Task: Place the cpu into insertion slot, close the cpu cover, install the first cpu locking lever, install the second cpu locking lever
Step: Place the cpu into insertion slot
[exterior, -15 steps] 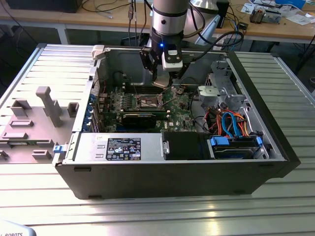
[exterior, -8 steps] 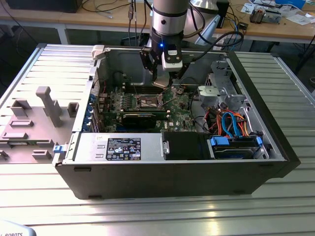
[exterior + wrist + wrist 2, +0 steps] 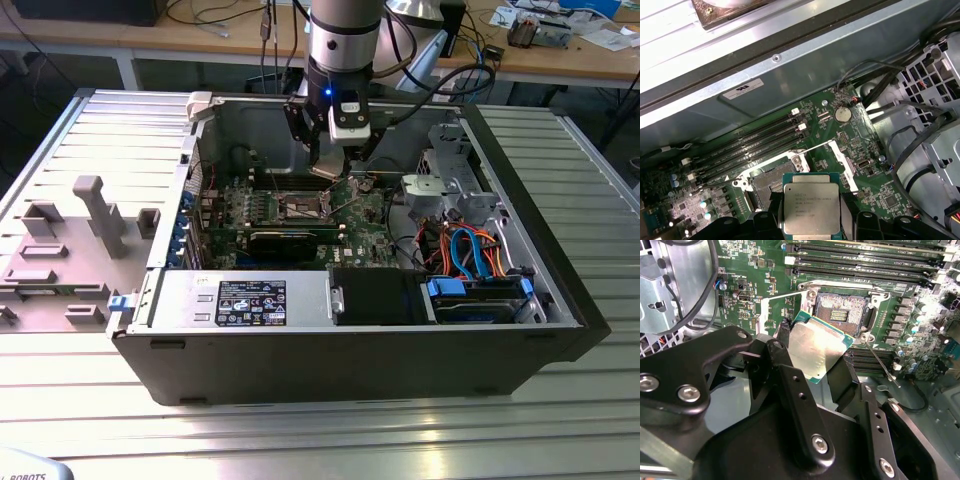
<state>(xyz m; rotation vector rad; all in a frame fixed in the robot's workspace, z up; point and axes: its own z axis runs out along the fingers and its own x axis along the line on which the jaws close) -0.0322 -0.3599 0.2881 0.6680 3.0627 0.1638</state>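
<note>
The arm (image 3: 340, 40) comes down from above into the open pc case (image 3: 350, 370), which lies on the ribbed metal worktop (image 3: 560, 420). The tool (image 3: 815, 352) is clamped on the cpu (image 3: 816, 342): black fingers (image 3: 842, 382) press on two opposite edges, and the silvery lid side faces the cameras in both wrist views. The cpu is in the air over the green board (image 3: 365, 215), just beside the insertion slot (image 3: 842, 315). It overlaps one edge of the slot in both wrist views & is not seated. The slot is open, w/ dark middle, bare pin field & silvery rim around. The cpu cover (image 3: 842, 162) is swung open and stands up at one side of the slot. A thin wire locking lever (image 3: 880, 365) stands free at a slant near a slot corner. Long memory slots (image 3: 750, 145) run beside the slot, twd the case wall; a round coin battery (image 3: 842, 115) sits on the board near them. In the exterior view the tool hangs approx. over the board's middle, w/ the grey drive cage (image 3: 450, 180) on the exterior view's right. A grey plastic fixture (image 3: 90, 215) is on the worktop at the exterior view's left, outside the case.
</note>
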